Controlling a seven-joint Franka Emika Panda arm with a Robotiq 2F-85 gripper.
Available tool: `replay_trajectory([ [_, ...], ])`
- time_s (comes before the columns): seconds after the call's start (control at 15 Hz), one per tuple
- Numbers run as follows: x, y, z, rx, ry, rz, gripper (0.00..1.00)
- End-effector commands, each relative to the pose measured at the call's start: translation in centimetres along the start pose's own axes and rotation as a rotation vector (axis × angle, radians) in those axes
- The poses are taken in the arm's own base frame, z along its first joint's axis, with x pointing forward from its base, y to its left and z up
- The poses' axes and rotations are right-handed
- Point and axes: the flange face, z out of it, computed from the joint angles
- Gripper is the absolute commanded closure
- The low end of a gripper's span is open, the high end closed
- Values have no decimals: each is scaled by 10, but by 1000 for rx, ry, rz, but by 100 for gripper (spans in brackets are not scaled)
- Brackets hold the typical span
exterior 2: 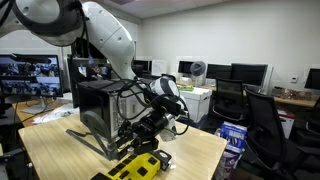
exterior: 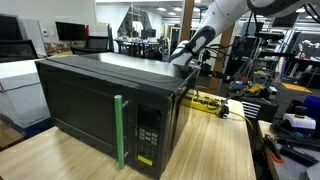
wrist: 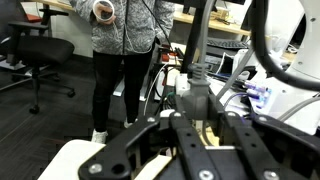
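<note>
Gripper (exterior: 183,61) beside microwave (exterior: 95,95), rear top corner

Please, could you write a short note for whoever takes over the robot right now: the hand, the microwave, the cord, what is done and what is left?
Hand: at the rear corner of the microwave, which stands on the table.
In the wrist view its fingers flank a grey cord and its plug. They grip it.
Microwave: door shut.
Done: the hand is at the cord.
Left: check the grip before any move; the plug is already up in the air.
Caution: a person stands on the floor beyond the hand.
</note>
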Motion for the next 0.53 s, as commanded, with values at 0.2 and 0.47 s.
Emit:
replay_trajectory([
  [0.2,7,15,-8,-54,32,-6,92],
  [0.47,11,20,-9,-43,41,10,92],
])
